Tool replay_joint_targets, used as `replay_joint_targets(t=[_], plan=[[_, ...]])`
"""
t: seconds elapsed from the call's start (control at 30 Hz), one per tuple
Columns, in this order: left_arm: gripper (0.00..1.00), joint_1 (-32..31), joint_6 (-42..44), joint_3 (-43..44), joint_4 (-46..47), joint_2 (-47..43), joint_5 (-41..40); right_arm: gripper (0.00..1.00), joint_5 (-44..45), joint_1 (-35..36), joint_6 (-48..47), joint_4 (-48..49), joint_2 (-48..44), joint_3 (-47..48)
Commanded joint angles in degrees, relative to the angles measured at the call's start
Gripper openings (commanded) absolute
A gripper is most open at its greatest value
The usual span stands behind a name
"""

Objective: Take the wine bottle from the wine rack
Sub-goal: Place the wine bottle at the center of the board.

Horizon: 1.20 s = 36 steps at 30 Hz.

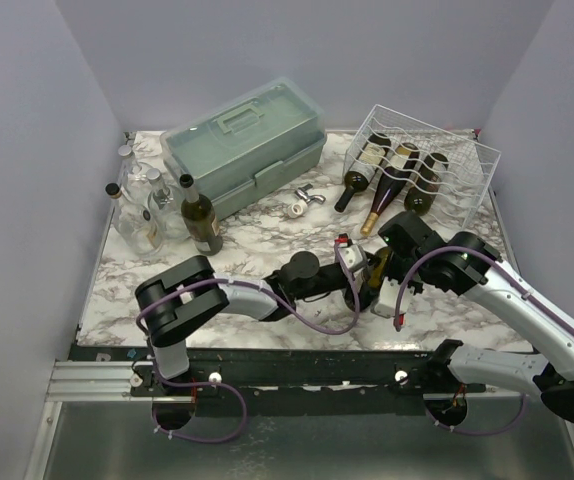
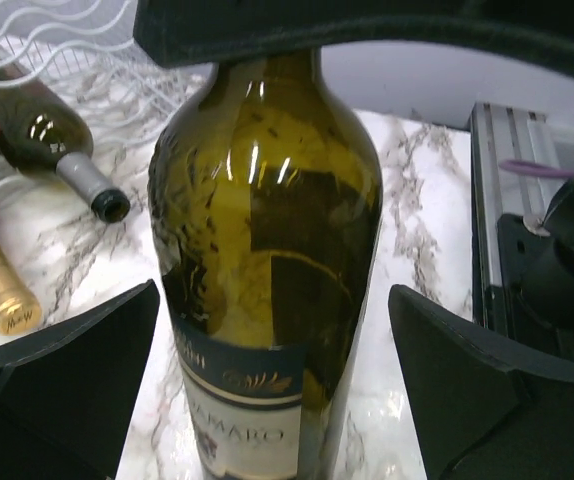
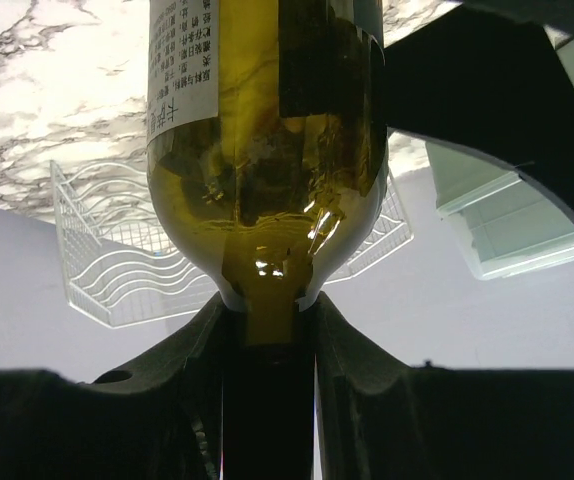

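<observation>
Top external view: wine bottle (image 1: 380, 266) upright near the middle of the table's (image 1: 247, 245) front edge, clear of the wine rack (image 1: 479, 165).
Detail: right claw (image 1: 401, 236) clamped on its neck from above; left claw (image 1: 360, 276) spread wide, one finger on each side of the body, gaps showing. Beyond: green toolbox (image 1: 247, 140) at the far edge; rack in the far right corner, three bottles (image 1: 405, 172) lying in it.

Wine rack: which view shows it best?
Top external: the whole wine rack shows, with bottles lying in it. Left wrist catches only a wire corner; right wrist shows it partly behind the held bottle.
</observation>
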Motion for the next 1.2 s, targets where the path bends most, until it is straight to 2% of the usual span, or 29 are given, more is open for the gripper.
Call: replay_joint_targets(t=[0.0,0.2,0.33,0.43,0.5,0.53,0.6,0.67,0.77,0.8,0.83,0.87,0.9,1.0,1.17], plan=[[0.99,-1.23,-0.39,1.81,11.66,3.54,-3.22,0.03,-0.46,0.43,-16.24,2.33,-1.27,0.21],[0.98,-2.09,-0.43,4.17,12.54,7.53,-2.83,0.03,-0.61,0.43,-15.38,2.23,-1.42,-0.13],[0.9,-2.21,-1.02,4.51,12.51,9.1,-4.39,0.03,-0.79,0.43,-15.2,2.4,-1.52,-0.4],[0.69,-2.19,-1.29,4.07,12.48,9.27,-4.35,0.04,-0.91,0.43,-14.97,2.4,-1.55,-0.4],[0.48,-2.2,-1.47,3.66,12.51,9.23,-4.22,0.07,-1.06,0.43,-14.7,2.32,-1.53,-0.31],[0.35,-2.21,-1.42,3.48,12.54,9.13,-4.35,0.09,-1.22,0.44,-14.49,2.32,-1.52,-0.26],[0.19,-2.2,-1.27,3.28,12.54,9.04,-4.4,0.18,-1.53,0.43,-14.16,2.12,-1.73,-0.39],[0.12,-2.2,-1.0,3.21,12.54,8.79,-4.19,0.3,-2.55,0.43,-13.9,2.14,-1.98,-0.33],[0.04,-2.21,-0.72,3.13,12.55,8.52,-3.41,0.54,-4.34,0.43,-13.68,2.66,-2.72,-0.39],[0.03,-2.2,-0.64,3.09,12.52,8.37,-3.26,0.64,-4.74,0.43,-13.7,2.65,-2.91,-0.39],[0.02,-2.2,-0.54,3.08,12.55,8.3,-3.09,0.69,-4.91,0.43,-13.41,2.59,-3.07,-0.28],[0.01,-2.19,-0.49,3.08,12.55,8.18,-2.9,0.81,-5.23,0.43,-13.14,2.43,-3.24,-0.24],[0.01,-2.2,-0.48,3.01,12.52,8.1,-2.86,0.89,-5.44,0.43,-12.72,2.19,-3.34,-0.16],[0.0,-2.2,-0.31,2.67,12.57,7.83,-3.11,0.99,-6.33,0.43,-11.51,1.72,-3.75,0.13],[0.0,-2.12,-0.18,1.11,13.2,7.32,-4.39,1.0,-11.25,0.43,-6.99,0.24,-4.96,2.4]])
